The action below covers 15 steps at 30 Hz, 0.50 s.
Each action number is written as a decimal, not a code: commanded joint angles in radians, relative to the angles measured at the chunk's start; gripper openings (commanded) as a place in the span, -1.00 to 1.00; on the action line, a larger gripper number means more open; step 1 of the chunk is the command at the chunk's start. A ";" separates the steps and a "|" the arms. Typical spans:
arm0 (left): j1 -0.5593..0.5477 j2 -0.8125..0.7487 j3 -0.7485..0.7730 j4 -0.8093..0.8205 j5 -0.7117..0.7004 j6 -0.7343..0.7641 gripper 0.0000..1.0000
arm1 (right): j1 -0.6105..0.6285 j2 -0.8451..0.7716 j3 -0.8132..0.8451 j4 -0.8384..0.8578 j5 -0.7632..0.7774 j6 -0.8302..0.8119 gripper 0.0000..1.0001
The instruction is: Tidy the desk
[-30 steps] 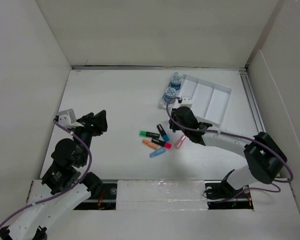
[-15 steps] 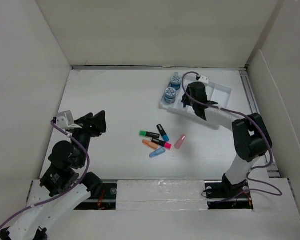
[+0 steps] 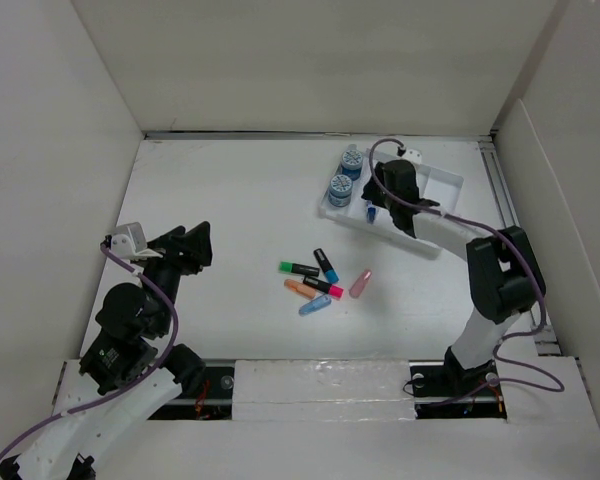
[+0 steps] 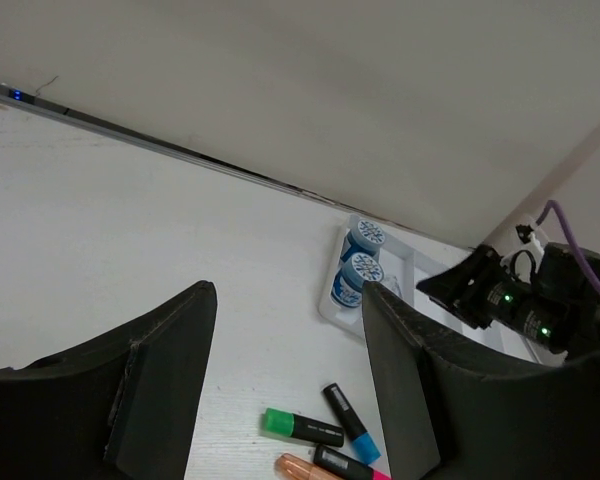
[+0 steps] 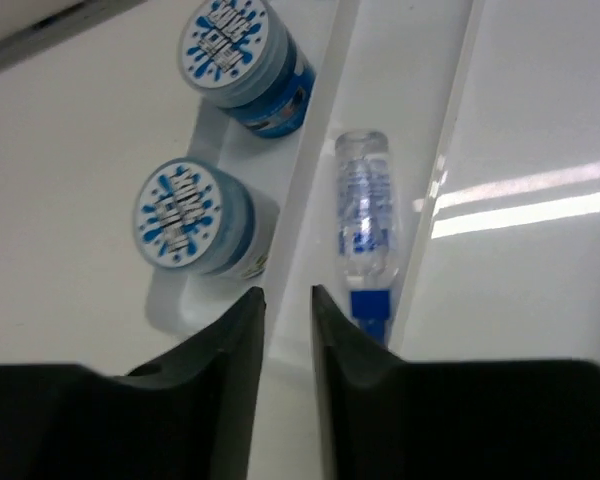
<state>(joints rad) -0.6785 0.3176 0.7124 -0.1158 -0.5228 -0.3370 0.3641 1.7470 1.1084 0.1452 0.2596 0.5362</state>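
Observation:
The desk [image 3: 230, 200] is a white tabletop. Several markers lie loose at its middle: a green-capped one [image 3: 298, 268], a blue-capped one [image 3: 326, 265], a pink-tipped one [image 3: 323, 288] and an orange one [image 3: 299, 289]. A bluish tube [image 3: 314, 305] and a pink tube [image 3: 360, 283] lie beside them. My right gripper [image 3: 378, 200] hovers over the white tray [image 3: 435, 215] with its jaws slightly apart and empty [image 5: 288, 300]. A clear bottle with a blue cap [image 5: 365, 215] lies in the tray's narrow compartment, close to the fingers. My left gripper [image 3: 195, 245] is partly open and empty [image 4: 285, 400], left of the markers.
Two blue-lidded jars [image 3: 351, 160] [image 3: 339, 188] stand in the tray's left compartment, and show in the right wrist view [image 5: 242, 55] [image 5: 192, 215]. White walls border the desk, and a metal rail [image 3: 505, 200] runs along its right edge. The tray's right compartments hold nothing visible.
My right gripper moved from beside the markers up to the tray. The clear blue-capped bottle now lies in the tray, free of the fingers. The left arm has barely moved.

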 commanded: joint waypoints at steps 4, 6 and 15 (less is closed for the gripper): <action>0.004 0.009 -0.011 0.042 0.009 0.013 0.14 | 0.228 -0.245 -0.266 0.132 -0.063 -0.001 -0.92; 0.004 0.012 -0.011 0.051 0.010 0.015 0.16 | 0.330 -0.259 -0.303 0.111 -0.051 -0.015 -0.87; 0.004 0.040 -0.011 0.048 0.004 0.015 0.25 | 0.522 -0.153 -0.294 -0.137 0.056 -0.001 0.13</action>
<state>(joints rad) -0.6785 0.3531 0.7082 -0.1089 -0.5228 -0.3347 0.8680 1.5665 0.8036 0.0666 0.2527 0.5209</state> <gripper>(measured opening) 0.622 0.563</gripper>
